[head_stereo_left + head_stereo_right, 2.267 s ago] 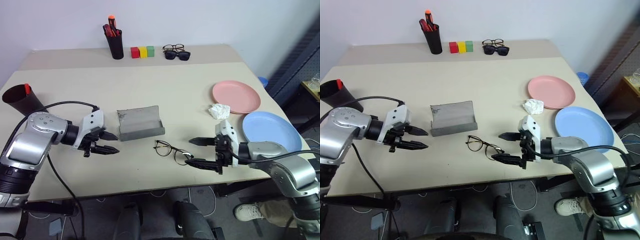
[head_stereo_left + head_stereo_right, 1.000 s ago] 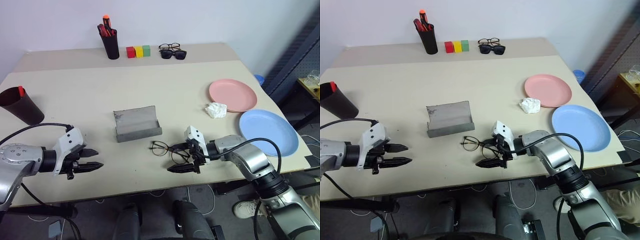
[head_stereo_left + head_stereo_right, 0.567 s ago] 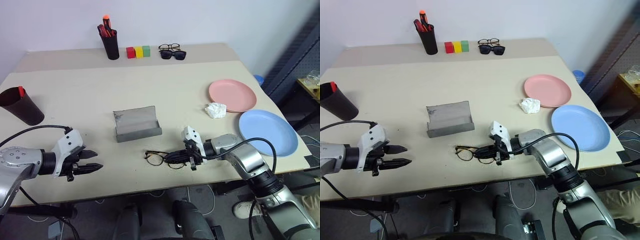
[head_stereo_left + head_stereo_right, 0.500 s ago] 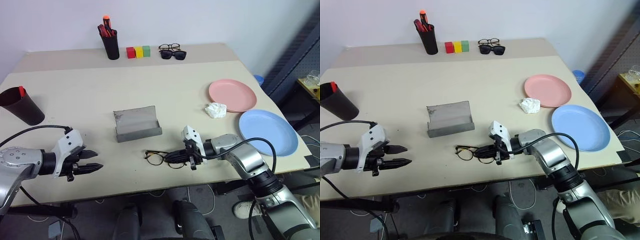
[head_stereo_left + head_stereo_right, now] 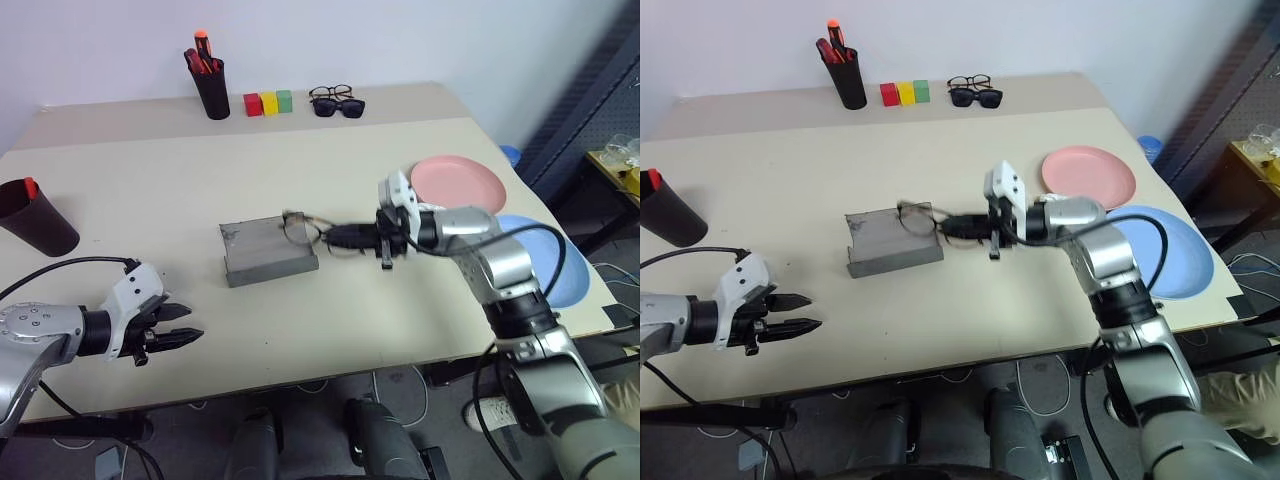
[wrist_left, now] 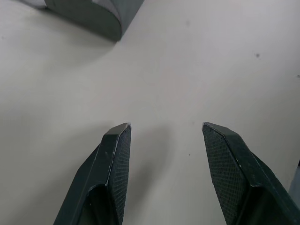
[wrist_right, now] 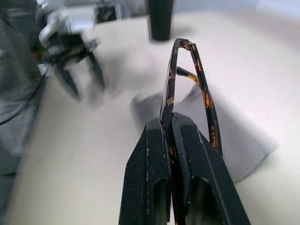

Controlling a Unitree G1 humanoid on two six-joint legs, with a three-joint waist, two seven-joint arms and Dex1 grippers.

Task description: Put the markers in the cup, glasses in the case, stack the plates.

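Observation:
My right gripper (image 5: pixel 337 238) is shut on one end of the glasses (image 5: pixel 299 228) and holds them in the air over the open grey case (image 5: pixel 262 263). In the right wrist view the thin frame (image 7: pixel 186 45) sticks out past the shut gripper (image 7: pixel 169 123), with the case (image 7: pixel 236 140) behind it. My left gripper (image 5: pixel 188 337) hovers open and empty near the table's front left edge, its fingers (image 6: pixel 116 154) over bare table. The dark cup (image 5: pixel 38 220) stands at far left with a red-capped marker (image 5: pixel 30 186) in it. The pink plate (image 5: pixel 460 182) and blue plate (image 5: pixel 1185 268) lie side by side at right.
At the back edge stand a black pen holder (image 5: pixel 211 88) with red and orange markers, three coloured blocks (image 5: pixel 264 102), and two other pairs of glasses (image 5: pixel 336 102). My right forearm crosses in front of the plates.
My right gripper closed on the glasses on the table, then lifted them and carried them back and left to above the case. The left gripper moved down and a little to the left.

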